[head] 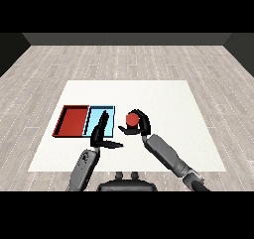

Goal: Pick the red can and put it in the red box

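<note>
The red can (131,119) stands just right of the light blue tray (109,112), held in my right hand (141,124), whose fingers and thumb curl round it. The red tray (72,120) lies at the left, next to the blue one. My left hand (100,132) reaches over the blue tray's front part with straight fingers and the thumb pointing right; it holds nothing.
Both trays sit side by side on the left half of the white table (163,104). Grey wooden floor surrounds the table. My right forearm (168,156) comes in from the lower right, the left forearm (83,168) from the lower left.
</note>
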{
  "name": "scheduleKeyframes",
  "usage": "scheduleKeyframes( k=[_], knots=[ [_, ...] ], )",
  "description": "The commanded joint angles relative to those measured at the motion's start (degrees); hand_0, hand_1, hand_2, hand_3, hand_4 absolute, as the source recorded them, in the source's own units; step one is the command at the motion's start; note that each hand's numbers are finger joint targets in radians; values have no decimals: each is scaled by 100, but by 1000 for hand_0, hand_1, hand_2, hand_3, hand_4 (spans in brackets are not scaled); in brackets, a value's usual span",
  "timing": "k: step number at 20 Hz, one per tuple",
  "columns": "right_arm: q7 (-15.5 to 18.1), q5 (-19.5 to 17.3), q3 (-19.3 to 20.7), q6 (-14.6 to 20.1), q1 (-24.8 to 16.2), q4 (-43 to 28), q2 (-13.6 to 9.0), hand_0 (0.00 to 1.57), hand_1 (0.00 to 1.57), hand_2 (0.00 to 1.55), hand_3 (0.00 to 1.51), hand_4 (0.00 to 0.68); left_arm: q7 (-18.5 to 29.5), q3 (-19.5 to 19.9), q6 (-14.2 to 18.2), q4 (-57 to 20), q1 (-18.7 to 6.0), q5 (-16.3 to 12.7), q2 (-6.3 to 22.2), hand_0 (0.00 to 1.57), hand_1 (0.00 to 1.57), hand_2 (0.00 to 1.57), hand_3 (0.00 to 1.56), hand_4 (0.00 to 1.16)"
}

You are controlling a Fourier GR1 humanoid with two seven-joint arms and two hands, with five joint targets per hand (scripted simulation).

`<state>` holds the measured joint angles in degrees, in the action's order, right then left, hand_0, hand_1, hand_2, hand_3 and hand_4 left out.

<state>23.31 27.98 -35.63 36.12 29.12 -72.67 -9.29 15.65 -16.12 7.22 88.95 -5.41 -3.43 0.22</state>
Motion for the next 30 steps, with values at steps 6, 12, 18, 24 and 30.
scheduleKeyframes(
  k=[6, 12, 18, 24, 30],
  knots=[
    [-467, -690, 497, -359, -399, -516, 212, 1462, 1462, 1443, 1389, 639, -250, -545, 606, -652, -706, -471, -21, 0, 0, 0, 0, 0],
    [-435, -1175, 703, -509, -337, -202, 745, 1458, 1458, 1443, 1381, 639, 436, -216, 163, -1926, -1084, -846, -21, 0, 0, 0, 0, 0],
    [-508, -1256, 1055, -749, 12, 154, 919, 1451, 1451, 1434, 1378, 641, 667, -634, 357, -2107, -988, -859, -21, 0, 0, 0, 0, 0],
    [-595, -1243, 806, -660, -42, 53, 925, 1452, 1452, 1438, 1378, 626, 388, -737, 368, -1917, -1097, -1205, -21, 0, 0, 0, 0, 0],
    [-732, -1062, -40, -32, -306, -596, 928, 1482, 1482, 1438, 1374, 620, 399, -1297, 1060, -1983, -1492, -1487, -21, 0, 0, 0, 0, 0]
  ],
)
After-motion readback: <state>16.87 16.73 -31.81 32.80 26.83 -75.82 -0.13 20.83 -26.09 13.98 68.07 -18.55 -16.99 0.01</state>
